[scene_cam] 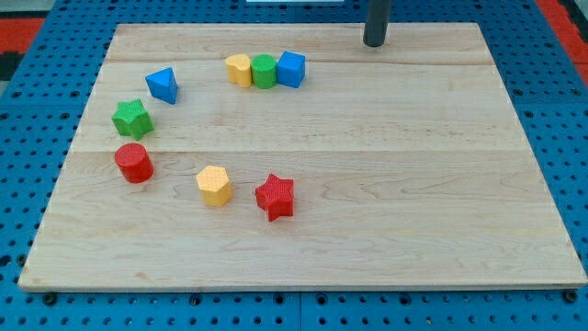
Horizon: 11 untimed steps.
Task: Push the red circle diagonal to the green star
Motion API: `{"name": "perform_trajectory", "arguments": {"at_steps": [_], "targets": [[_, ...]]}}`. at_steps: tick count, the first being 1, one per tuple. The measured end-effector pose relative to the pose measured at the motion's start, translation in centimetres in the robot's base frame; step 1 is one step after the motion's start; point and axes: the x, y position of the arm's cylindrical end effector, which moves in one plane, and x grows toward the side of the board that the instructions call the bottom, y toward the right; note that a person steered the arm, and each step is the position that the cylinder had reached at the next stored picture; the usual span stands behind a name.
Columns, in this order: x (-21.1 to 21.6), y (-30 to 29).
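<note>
Red circle [134, 163] below green star [131, 118].

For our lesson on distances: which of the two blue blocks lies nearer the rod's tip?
The blue cube, at the right end of the top row of three. The blue triangle sits farther left of my tip.

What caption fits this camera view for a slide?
My tip rests near the wooden board's top edge, far from the red circle block just below the green star block.
</note>
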Motion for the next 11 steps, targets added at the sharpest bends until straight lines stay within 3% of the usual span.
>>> {"name": "perform_trajectory", "arguments": {"at_steps": [1, 3, 4, 5, 7, 9, 10, 11], "targets": [[3.9, 0.0], [25.0, -2.8], [35.9, -8.5], [37.6, -15.3], [31.6, -27.0], [25.4, -29.2], [26.6, -31.5], [24.7, -33.0]]}}
